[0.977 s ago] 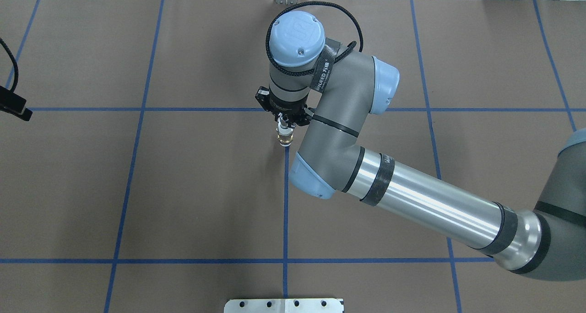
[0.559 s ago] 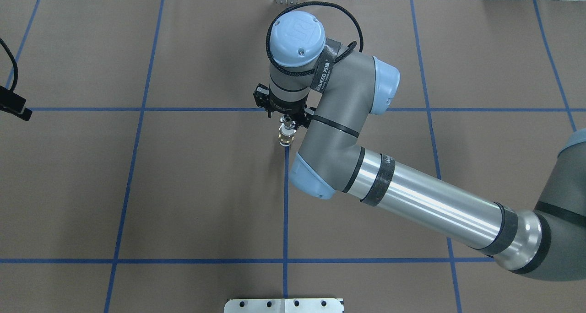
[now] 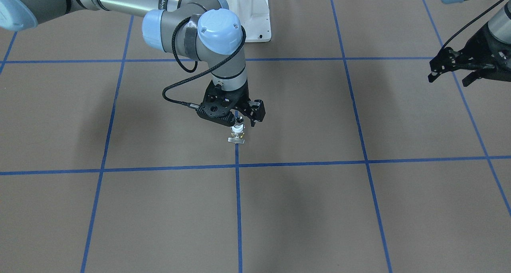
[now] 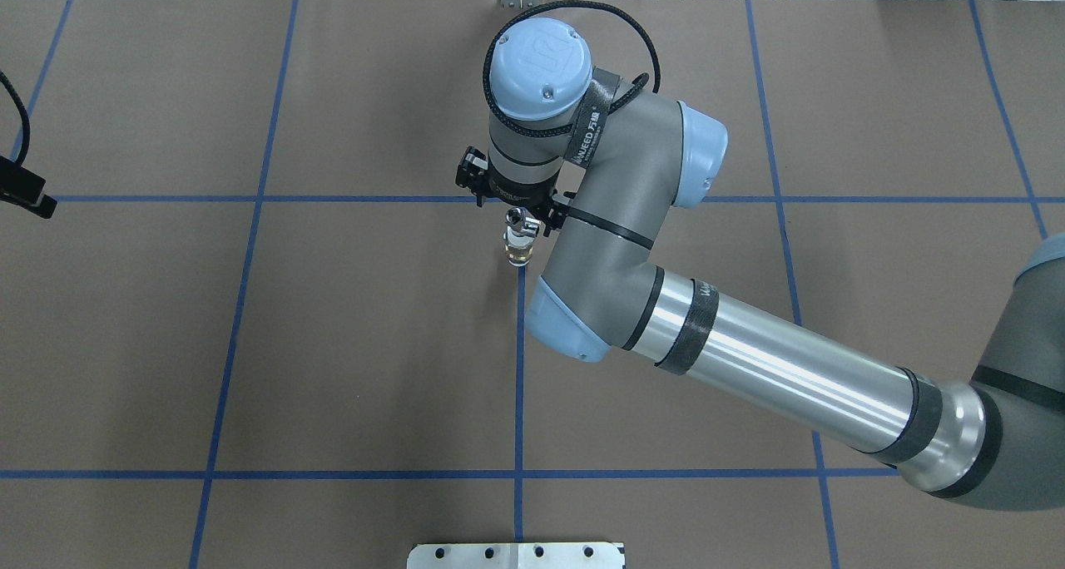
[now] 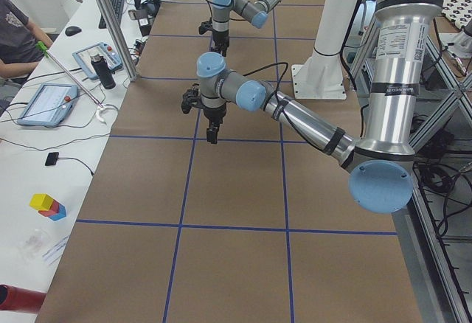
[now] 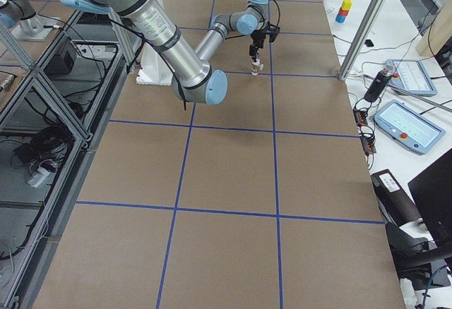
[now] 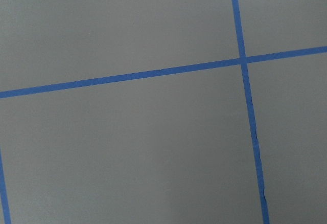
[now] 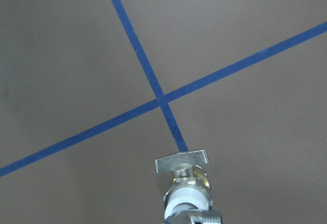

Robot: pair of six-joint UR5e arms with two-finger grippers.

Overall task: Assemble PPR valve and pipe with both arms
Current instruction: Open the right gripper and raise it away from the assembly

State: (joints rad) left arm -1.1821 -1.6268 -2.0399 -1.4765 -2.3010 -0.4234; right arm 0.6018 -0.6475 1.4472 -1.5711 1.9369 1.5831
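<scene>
The PPR valve [image 3: 238, 132] stands upright on the brown mat on a blue tape line, with white collar, brass middle and flat silvery lever [image 3: 236, 140] at its foot. The shiny pipe [image 3: 238, 122] sits on its top; both show in the overhead view, valve [image 4: 520, 244] and pipe [image 4: 517, 217]. My right gripper [image 3: 242, 119] hangs just above them, jaws apart and empty. The right wrist view shows the valve [image 8: 186, 196] and lever [image 8: 182, 160] at its bottom edge. My left gripper [image 3: 449, 79] is open and empty, far off at the table's side.
Blue tape lines [image 4: 519, 369] divide the brown mat into squares. The white bolted pedestal [image 3: 249, 9] stands behind the right arm. The right arm's elbow [image 4: 582, 303] hangs over the mat beside the valve. The left wrist view shows only mat and tape.
My right gripper has opened its jaws, uncovering the pipe's shiny top. The valve and pipe have stayed in place. The left arm has not moved.
</scene>
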